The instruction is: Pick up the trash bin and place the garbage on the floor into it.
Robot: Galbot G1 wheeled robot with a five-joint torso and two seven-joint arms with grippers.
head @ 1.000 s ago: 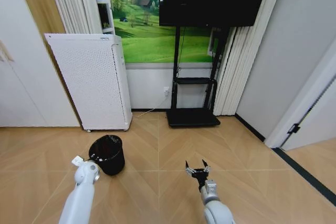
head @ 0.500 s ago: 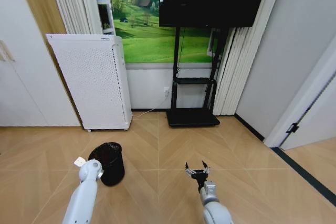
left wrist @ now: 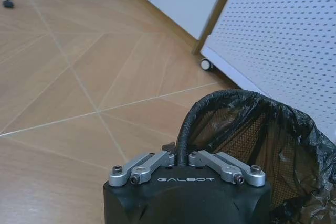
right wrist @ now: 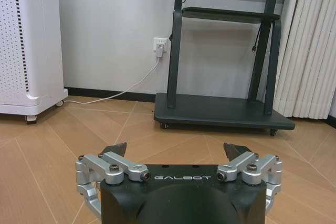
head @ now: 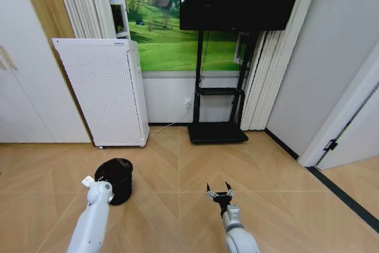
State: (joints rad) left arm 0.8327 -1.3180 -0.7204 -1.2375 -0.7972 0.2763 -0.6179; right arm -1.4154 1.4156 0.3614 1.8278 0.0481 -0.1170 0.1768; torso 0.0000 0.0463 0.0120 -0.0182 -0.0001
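Observation:
The trash bin (head: 115,177), a small black round basket lined with a black bag, is at the lower left, held off the floor (head: 177,170). My left gripper (head: 105,186) is shut on its near rim. In the left wrist view the fingers pinch the rim of the trash bin (left wrist: 247,129) at my left gripper (left wrist: 181,157), and the mesh wall shows inside. My right gripper (head: 217,192) hovers low over the parquet to the right of the bin, open and holding nothing; the right wrist view shows my right gripper (right wrist: 176,150) with jaws spread wide. The garbage is out of view.
A white perforated appliance (head: 103,90) stands on casters behind the bin, seen close in the left wrist view as well (left wrist: 278,35). A black TV stand (head: 217,131) sits against the back wall, with a cable to a wall socket (right wrist: 159,45). A black strip (head: 343,197) runs along the floor at right.
The bin has shifted a little to the left together with my left gripper holding its rim. The right gripper has hardly moved.

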